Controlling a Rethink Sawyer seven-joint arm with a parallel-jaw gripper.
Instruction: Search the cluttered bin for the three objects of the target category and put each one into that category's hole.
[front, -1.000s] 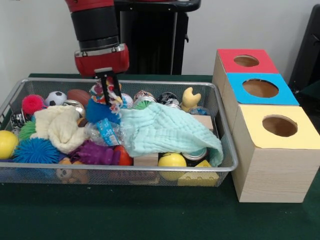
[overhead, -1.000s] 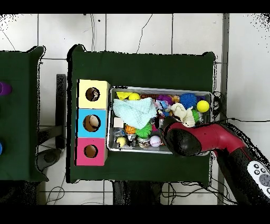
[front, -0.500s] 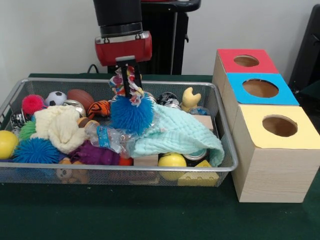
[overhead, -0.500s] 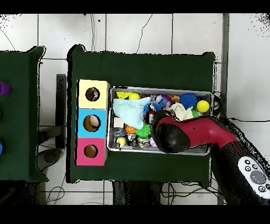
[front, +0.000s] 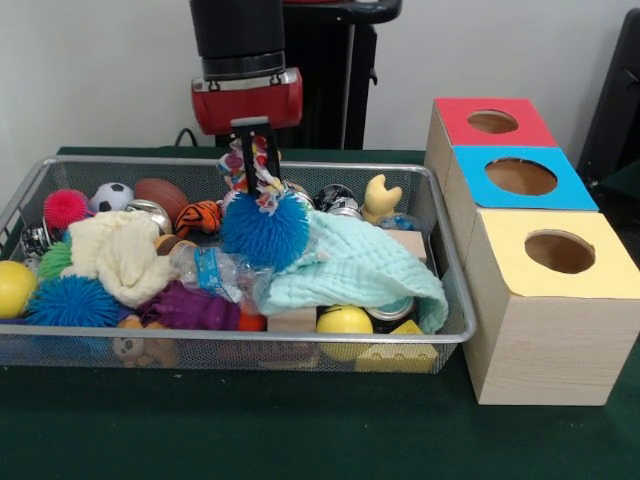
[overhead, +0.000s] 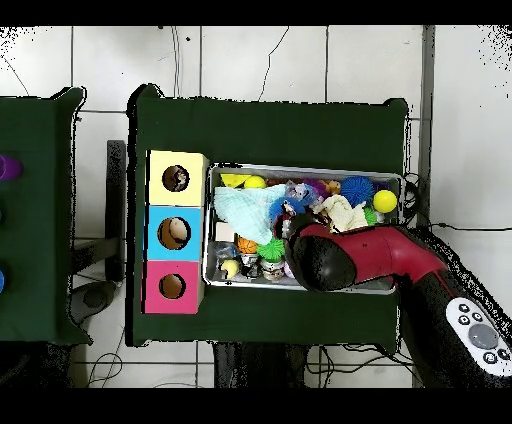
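Note:
My gripper (front: 246, 158) hangs over the back middle of the wire mesh bin (front: 250, 340), shut on a knotted rope ball (front: 263, 182) of white, red, yellow and green strands, held above the clutter. A blue spiky ball (front: 264, 232) sits right under the rope ball and touches it. I cannot tell whether it hangs from it. In the overhead view the red arm (overhead: 350, 260) covers only part of the gripper and the rope ball. The bin's rim (overhead: 300, 168) shows there. No other rope ball shows.
Three wooden boxes stand right of the bin, with a red-topped hole (front: 492, 121), a blue-topped hole (front: 520, 176) and a yellow-topped hole (front: 560, 251). The bin holds a mint cloth (front: 350, 262), a cream cloth (front: 120, 255), spiky balls, yellow balls and a plastic bottle (front: 215, 272).
Over the last second my gripper rose and moved right with the rope ball, and the blue spiky ball came along. In the last half second it barely moved.

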